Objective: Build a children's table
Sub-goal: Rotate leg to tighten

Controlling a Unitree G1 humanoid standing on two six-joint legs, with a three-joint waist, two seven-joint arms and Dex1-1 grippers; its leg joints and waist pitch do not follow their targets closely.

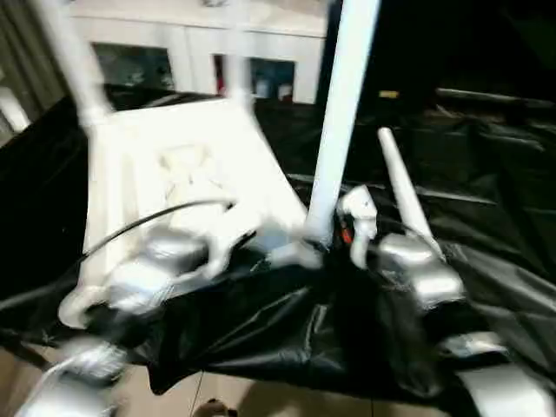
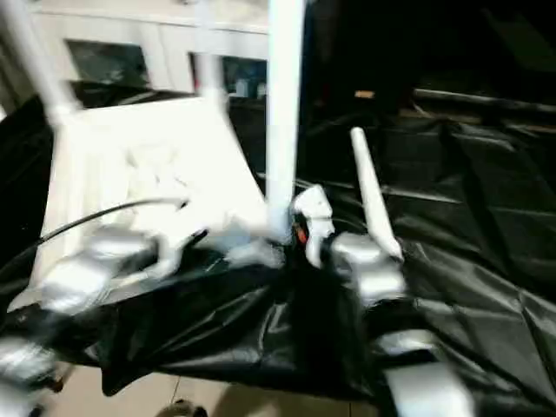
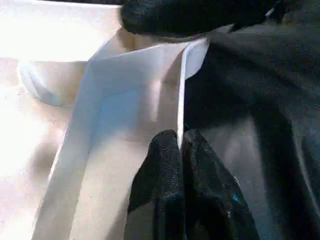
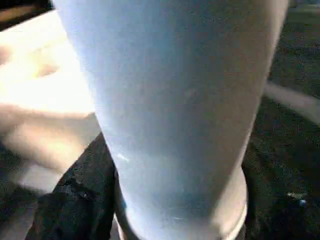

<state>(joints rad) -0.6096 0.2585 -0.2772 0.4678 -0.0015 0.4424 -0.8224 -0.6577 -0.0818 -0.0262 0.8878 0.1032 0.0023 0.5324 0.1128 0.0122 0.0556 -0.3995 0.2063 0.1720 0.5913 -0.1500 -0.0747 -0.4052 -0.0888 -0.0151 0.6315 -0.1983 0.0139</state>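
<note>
**Upturned table, near leg standing**

Children's table [image 1: 174,165] upside down on black sheeting [image 1: 486,234], legs pointing up. Left gripper [image 3: 180,145] pinched together on the thin underside rim [image 3: 182,90]. Right gripper [image 1: 352,228] at the base of the near leg [image 1: 343,104]; finger spread unclear. Loose leg [image 1: 401,187] lying just beside.

The children's table [image 1: 187,165] looked like smooth white plastic, its legs [image 1: 340,122] faintly glossy. Under it lay a crinkled, shiny black sheet [image 1: 469,234]. The forearms [image 1: 417,269] at the frame's lower part gleamed silver like metal.
</note>
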